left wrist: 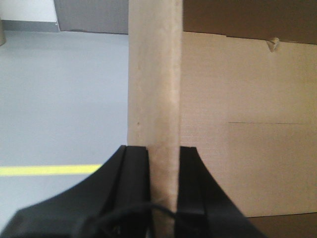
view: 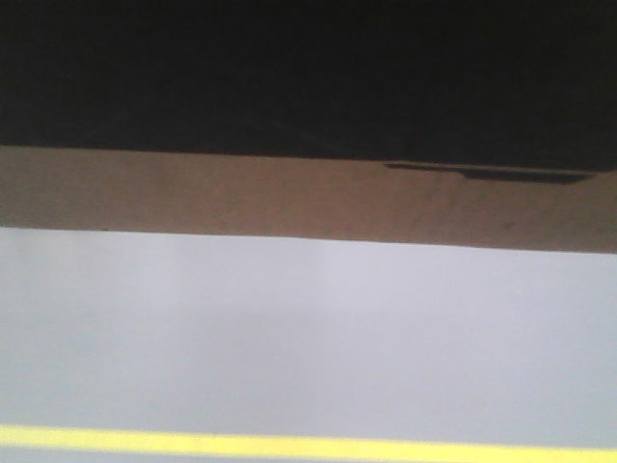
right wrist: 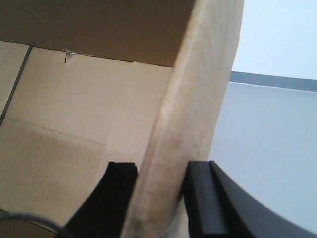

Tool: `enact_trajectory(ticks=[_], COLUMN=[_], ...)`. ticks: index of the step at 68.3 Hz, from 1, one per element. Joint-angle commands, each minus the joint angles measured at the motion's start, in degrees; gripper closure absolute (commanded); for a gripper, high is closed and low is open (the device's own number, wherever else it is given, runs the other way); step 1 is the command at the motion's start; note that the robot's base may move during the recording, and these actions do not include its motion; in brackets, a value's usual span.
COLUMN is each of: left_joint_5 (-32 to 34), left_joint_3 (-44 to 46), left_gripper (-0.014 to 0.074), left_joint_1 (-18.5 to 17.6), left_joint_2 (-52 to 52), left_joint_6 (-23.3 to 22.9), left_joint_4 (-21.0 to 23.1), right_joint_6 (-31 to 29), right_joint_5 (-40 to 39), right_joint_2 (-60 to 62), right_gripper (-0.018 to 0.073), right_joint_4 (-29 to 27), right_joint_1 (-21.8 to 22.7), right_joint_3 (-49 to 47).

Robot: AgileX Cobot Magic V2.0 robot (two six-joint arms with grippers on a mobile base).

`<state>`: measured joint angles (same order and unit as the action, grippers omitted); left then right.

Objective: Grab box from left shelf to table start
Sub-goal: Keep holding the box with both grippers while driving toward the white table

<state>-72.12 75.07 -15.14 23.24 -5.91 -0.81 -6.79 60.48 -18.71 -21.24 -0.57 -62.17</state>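
Grey floor [view: 308, 338] with a yellow stripe [view: 289, 446] shows below the box [view: 289, 193], close before the front camera. Left gripper [left wrist: 162, 151] and right gripper [right wrist: 161, 168] each pinch one cardboard wall of it.

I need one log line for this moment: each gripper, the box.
left gripper: shut on box wall | right gripper: shut on box wall | floor: grey, yellow stripe

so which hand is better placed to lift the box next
Left, marginally. The left hand has the box wall square in its grip; the right hand grips its wall at a slant. Both are shut on the box, so the lift likely needs both.
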Motion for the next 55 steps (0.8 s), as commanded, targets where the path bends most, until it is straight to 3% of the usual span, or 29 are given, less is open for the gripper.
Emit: enact_trajectory(ticks=[1, 55], left_joint_5=[-2.6, -2.6], left_joint_3=[2.2, 2.2], left_gripper=[0.0688, 0.0688], left_joint_1=[-0.4, -0.4], left_joint_2=[0.7, 0.7], left_joint_6=[-0.5, -0.5], left_joint_4=[-2.9, -2.9], right_joint_6=[-2.9, -2.9], right_joint_5=[-7.1, -7.1], right_joint_2=[-0.7, -0.7], right_gripper=[0.05, 0.05], right_joint_4=[3.5, 3.5], right_joint_1=[0.1, 0.1], right_joint_3=[-1.6, -1.6])
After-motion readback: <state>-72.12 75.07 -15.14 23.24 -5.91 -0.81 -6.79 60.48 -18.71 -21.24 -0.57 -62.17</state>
